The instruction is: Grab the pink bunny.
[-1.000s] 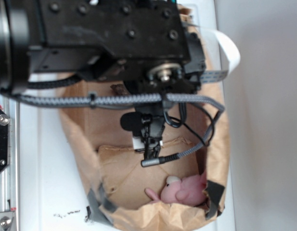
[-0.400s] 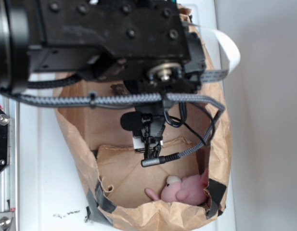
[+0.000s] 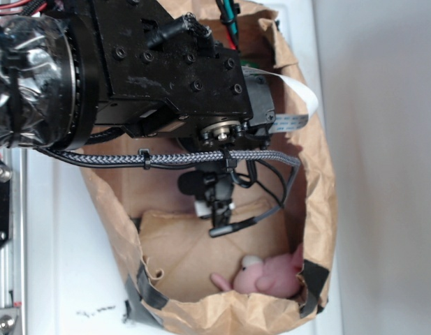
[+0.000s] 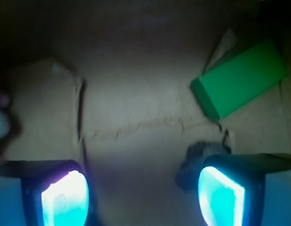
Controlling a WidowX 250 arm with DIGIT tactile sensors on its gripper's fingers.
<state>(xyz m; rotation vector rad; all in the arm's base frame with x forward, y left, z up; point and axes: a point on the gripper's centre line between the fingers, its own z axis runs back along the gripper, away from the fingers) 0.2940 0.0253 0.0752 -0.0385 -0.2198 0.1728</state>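
Exterior view is filled mostly by the black robot arm [image 3: 152, 77], which covers the upper half of the picture and hides a large part of the brown paper bag [image 3: 320, 209] under it. The arm's left end is cut off by the frame edge and wrapped in something dark and shiny that I cannot name. The bag lies open, with grey tape [image 3: 142, 289] on its lower corners; its far end behind the arm cannot be seen. A braided grey cable [image 3: 166, 159] runs across the bag mouth, and a white flat ribbon cable [image 3: 295, 98] curves out at the right of the arm.

From this view the pincer itself is almost fully hidden by the wrist parts and a small dark plug [image 3: 225, 225] hanging below them, so its state cannot be read here. In the wrist view the pincer [image 4: 143, 195] stands apart: two glowing fingertips [image 4: 65, 197] show at the lower corners, with only bare paper floor between them and nothing held. Both fingers are cut off by the bottom edge.

Ahead of the pincer and to its right lies a green block [image 4: 239, 77], tilted, its far corner lost in shadow. A dark blurred spot [image 4: 197, 157] sits just beside the right finger; I cannot tell what it is.

The pink bunny [image 3: 267, 273] lies on the bag floor, well apart from the pincer, near the taped end, partly hidden by the bag's rim. In the wrist view only a blurred pale shape at the far left edge may be it.
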